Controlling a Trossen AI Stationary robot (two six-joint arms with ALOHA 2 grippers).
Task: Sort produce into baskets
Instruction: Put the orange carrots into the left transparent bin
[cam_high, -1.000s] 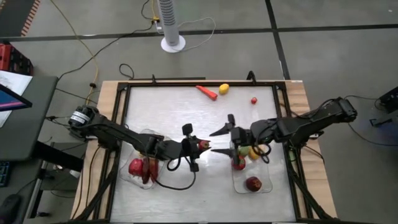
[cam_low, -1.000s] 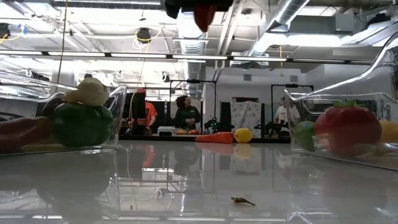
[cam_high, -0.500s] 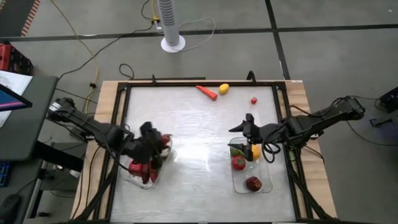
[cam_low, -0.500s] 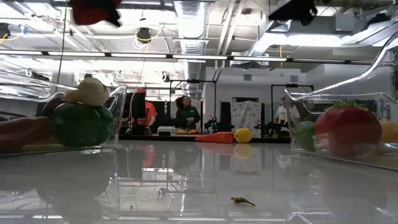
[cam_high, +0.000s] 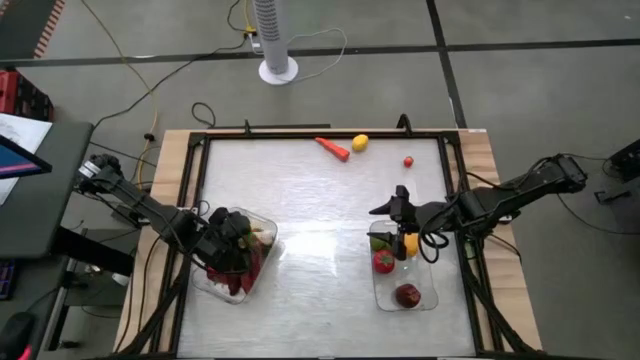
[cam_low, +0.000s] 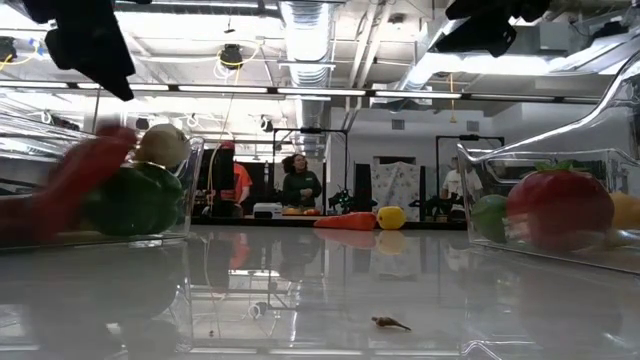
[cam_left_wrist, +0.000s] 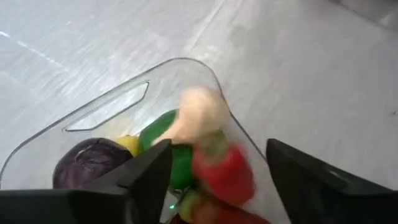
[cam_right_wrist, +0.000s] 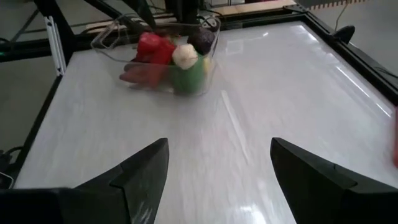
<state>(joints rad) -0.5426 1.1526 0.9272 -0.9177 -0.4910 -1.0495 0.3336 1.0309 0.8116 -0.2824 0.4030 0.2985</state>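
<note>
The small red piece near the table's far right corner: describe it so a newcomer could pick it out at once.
Start at the table and look along its far edge, where three loose pieces lie. The small red piece sits rightmost, apart from the orange-red carrot and the yellow lemon. It is round, and the smallest of the three.

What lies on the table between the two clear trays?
Nothing: the high view shows bare table between the left tray and the right tray.

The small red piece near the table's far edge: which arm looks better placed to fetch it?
Probably the right. Its open tool hovers beside the right tray, nearer the small red piece; the left tool is over the far tray.
</note>
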